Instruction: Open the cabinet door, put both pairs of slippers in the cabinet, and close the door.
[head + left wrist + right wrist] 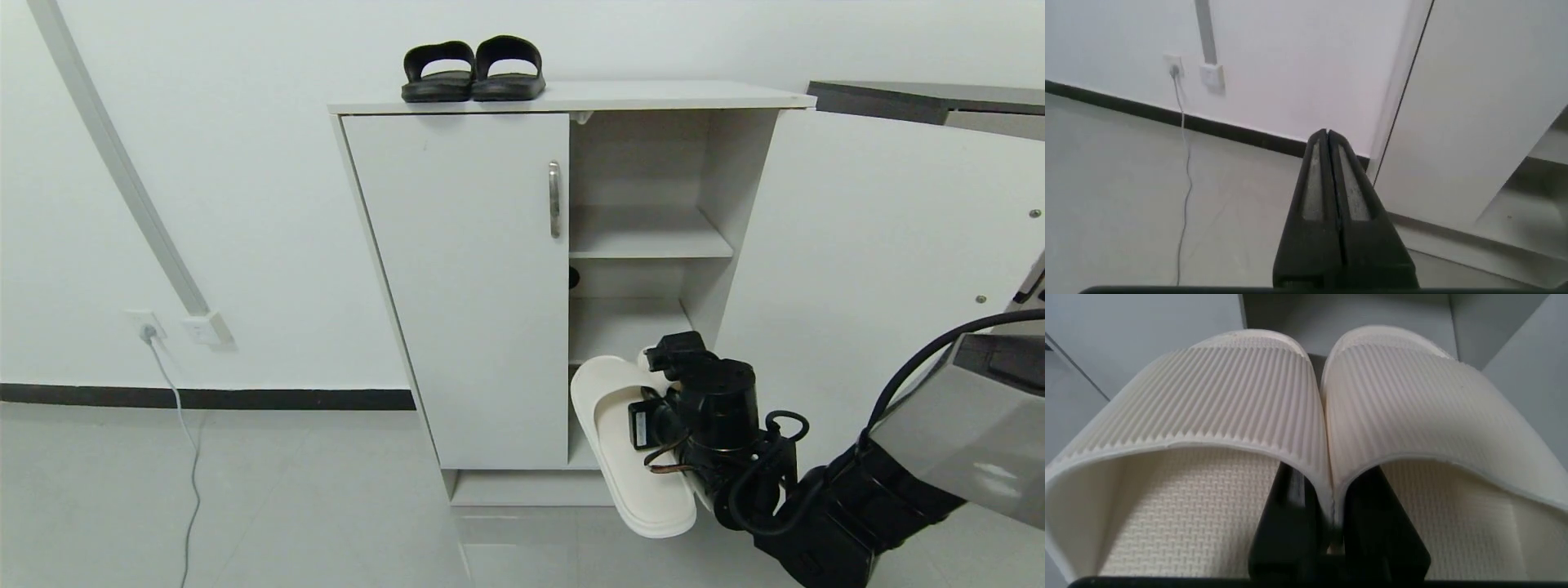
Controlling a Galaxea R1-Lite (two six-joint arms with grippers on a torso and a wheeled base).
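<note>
A white cabinet (pixel 457 294) stands against the wall with its left door shut and its right door (pixel 882 269) swung wide open. A pair of black slippers (pixel 473 69) rests on its top. My right gripper (pixel 663 359) is shut on a pair of white slippers (pixel 620 433), held together by their inner edges in front of the cabinet's lower opening. In the right wrist view the white slippers (pixel 1315 441) sit side by side with the fingers (pixel 1290 514) pinching them between the straps. My left gripper (pixel 1328 163) hangs shut and empty above the floor, left of the cabinet.
Two bare shelves (pixel 649 237) show in the open half of the cabinet. A wall socket (pixel 147 327) with a cable trailing to the floor sits at the left. Grey tiled floor (pixel 245 506) lies in front of the cabinet.
</note>
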